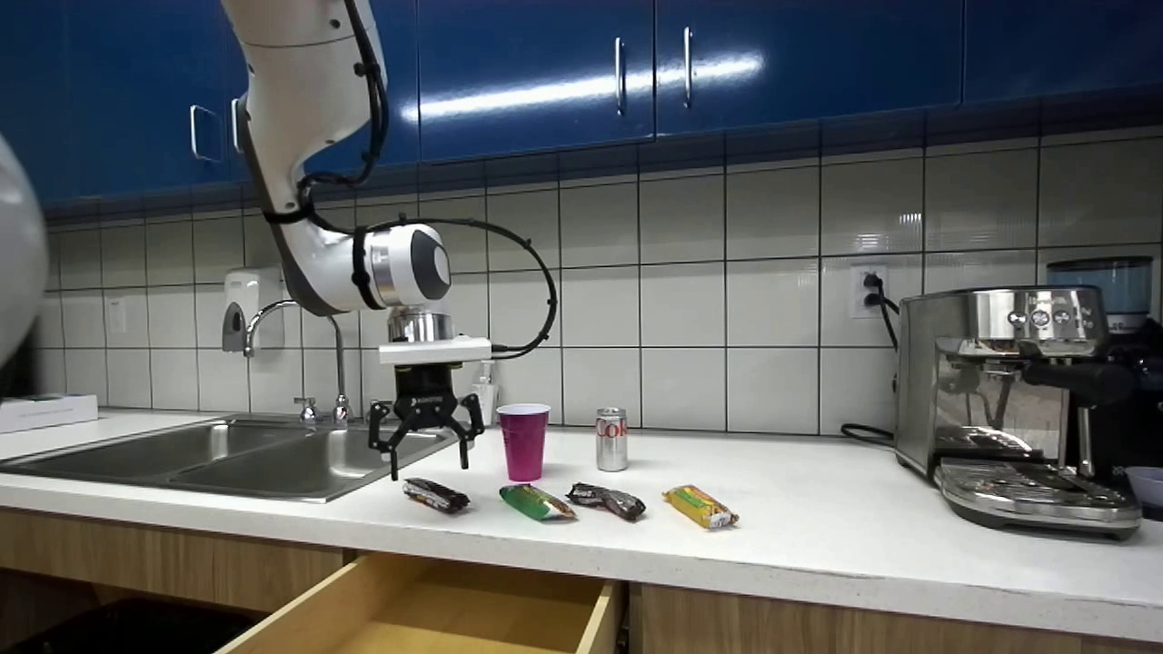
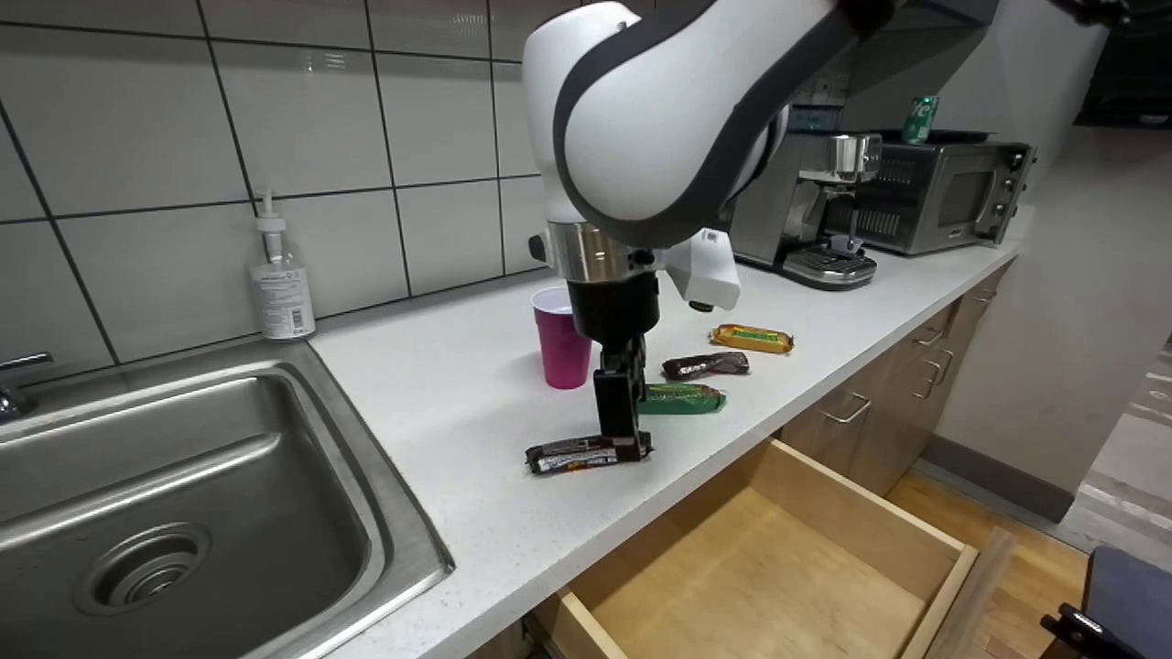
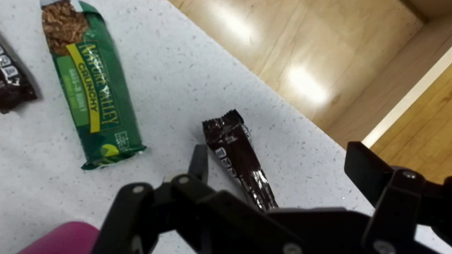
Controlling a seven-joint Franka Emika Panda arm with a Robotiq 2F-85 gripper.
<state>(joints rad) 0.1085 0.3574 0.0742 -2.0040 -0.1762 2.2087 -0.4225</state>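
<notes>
Hovering, jaws spread and empty: gripper (image 1: 430, 471) over a brown-wrapped snack bar (image 3: 241, 157).
Wrist view: snack bar between the jaws, off-centre towards the Nature Valley granola bar (image 3: 95, 88); centring before lowering should favour an even grip. Lower end hidden behind the gripper. In an exterior view, snack bar (image 1: 436, 496) below the jaws, label illegible. In an exterior view, gripper masks part of the snack bar (image 2: 569, 455); contact cannot be determined.

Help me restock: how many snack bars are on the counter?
4: nearest the sink a dark bar, then a green bar, a second dark bar and, farthest, a yellow bar.
</notes>
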